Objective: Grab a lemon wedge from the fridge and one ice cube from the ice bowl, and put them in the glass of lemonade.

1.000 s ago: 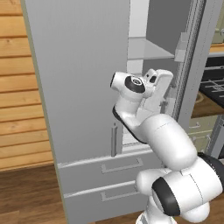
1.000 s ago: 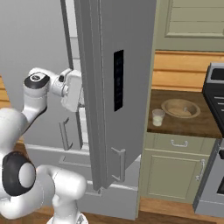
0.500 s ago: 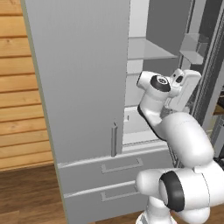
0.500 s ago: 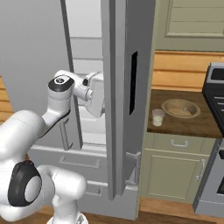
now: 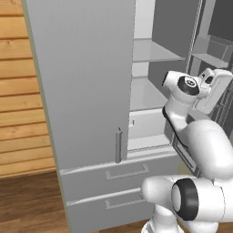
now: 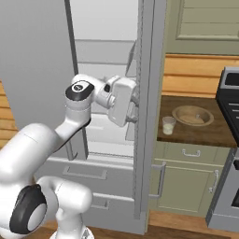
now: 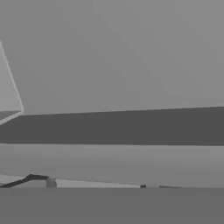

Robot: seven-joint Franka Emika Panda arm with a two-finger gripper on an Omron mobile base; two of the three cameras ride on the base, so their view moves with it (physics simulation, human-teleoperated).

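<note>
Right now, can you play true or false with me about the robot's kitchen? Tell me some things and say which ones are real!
1. The fridge has one door swung open. True.
2. The glass of lemonade stands inside the fridge. False: it stands on the brown counter, beside the fridge.
3. The ice bowl sits on the counter, next to the glass. True.
4. The robot's hand is down at the bottom drawers. False: it is up by the open door's inner side, above the drawers.
5. The shelves you can see inside the fridge are packed with food. False: the ones in view look bare.
</note>
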